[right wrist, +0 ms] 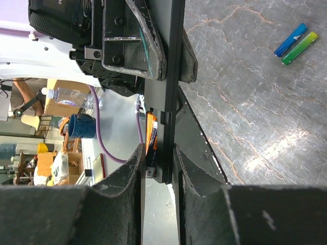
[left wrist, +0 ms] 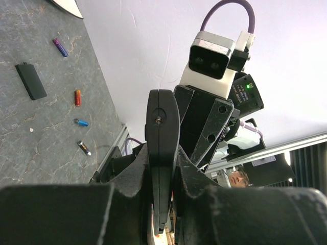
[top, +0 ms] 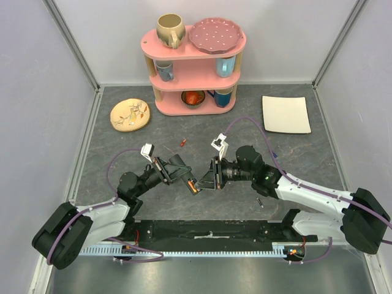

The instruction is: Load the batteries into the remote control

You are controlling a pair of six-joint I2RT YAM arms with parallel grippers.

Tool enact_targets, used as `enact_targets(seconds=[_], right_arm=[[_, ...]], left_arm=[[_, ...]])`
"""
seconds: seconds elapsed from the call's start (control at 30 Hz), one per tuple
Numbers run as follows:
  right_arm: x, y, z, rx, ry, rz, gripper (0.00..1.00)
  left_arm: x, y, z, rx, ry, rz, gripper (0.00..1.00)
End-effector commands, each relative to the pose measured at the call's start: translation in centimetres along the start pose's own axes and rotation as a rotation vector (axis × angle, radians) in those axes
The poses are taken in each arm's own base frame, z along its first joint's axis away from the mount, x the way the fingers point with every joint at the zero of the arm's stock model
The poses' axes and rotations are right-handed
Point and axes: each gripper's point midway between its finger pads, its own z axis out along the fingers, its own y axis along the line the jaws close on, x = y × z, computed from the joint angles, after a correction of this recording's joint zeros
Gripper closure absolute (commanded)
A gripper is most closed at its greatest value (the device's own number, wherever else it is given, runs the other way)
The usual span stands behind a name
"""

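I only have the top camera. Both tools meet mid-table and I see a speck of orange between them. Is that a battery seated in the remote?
Observer: Yes. The right wrist view shows an orange battery sitting in the slot of the remote control, near its end.
Operator: Has the right tool got hold of that end?
Observer: The right tool stands with one side close on each face of that end. I cannot tell whether it touches.
Operator: Any spares nearby?
Observer: A blue battery and a green battery lie side by side on the table.
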Motion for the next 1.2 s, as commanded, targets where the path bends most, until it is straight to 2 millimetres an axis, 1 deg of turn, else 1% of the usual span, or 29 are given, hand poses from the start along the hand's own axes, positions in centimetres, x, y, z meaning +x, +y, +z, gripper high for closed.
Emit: enact_targets(seconds=[0.0,0.4,0.67,0.77,0.87,0.9,1.0,1.17], right_arm=[[-1.0,-0.5,0.7,0.011,-0.037,-0.023,0.74],[-1.6,-0.3,1.3,0.002,-0.041,-0.015,0.75],[-1.8,-0.2,1.1,0.008,-0.043,-0.027,0.75],[-1.8,0.1,0.9,0.003,-0.041,-0.033,0.71],[-1.9,0.6,0.6,-0.005,-0.039,-0.044,0.62],[-2.0,0.6,0.5,-0.004,-0.040,-0.049,0.56],[-2.4,1.2,0.2,-0.012,-0.055,-0.060,0.49],[-2.7,1.4,0.4,-0.011,-0.050,-0.070,0.47]], left_arm=[[0.7,-2.7,-0.5,0.105,0.032,0.008,0.98],[0.9,-2.8,-0.4,0.108,0.040,0.011,0.98],[1.0,-2.5,-0.5,0.096,0.038,0.017,0.98],[1.0,-2.3,-0.5,0.088,0.039,0.023,0.98],[0.9,-2.2,-0.5,0.081,0.038,0.037,0.98],[0.9,-2.1,-0.4,0.077,0.038,0.049,0.98],[1.0,-1.8,-0.3,0.060,0.044,0.073,0.98],[0.9,-1.6,-0.1,0.044,0.050,0.090,0.98]])
